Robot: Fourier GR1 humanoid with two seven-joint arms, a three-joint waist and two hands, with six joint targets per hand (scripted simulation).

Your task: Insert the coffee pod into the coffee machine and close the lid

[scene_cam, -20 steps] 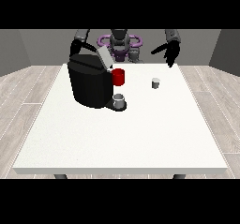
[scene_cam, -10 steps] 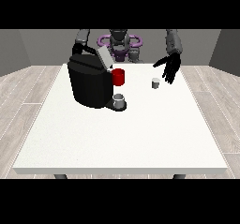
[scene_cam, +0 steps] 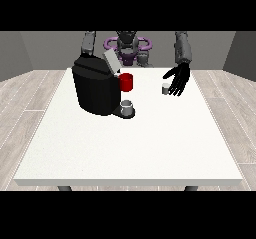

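A small grey coffee pod [scene_cam: 165,88] stands on the white table [scene_cam: 130,143] right of centre. The hand at the view's right [scene_cam: 178,80] hovers just beside the pod on its right, fingers spread and pointing down, holding nothing. The black coffee machine [scene_cam: 95,85] stands at the table's left, its grey lid [scene_cam: 111,61] tilted up. A red part [scene_cam: 126,82] shows at its front, and a grey cup [scene_cam: 127,107] sits on its drip base. The hand at the view's left is hidden behind the machine; only its arm [scene_cam: 88,43] shows.
The robot's torso with purple rings [scene_cam: 127,45] rises behind the table's far edge. Wide bare tabletop stretches from the machine and pod toward the near edge.
The hand at the view's right has come down and in toward the pod, from near the table's far right corner to just beside the pod. The machine, lid and pod have not moved.
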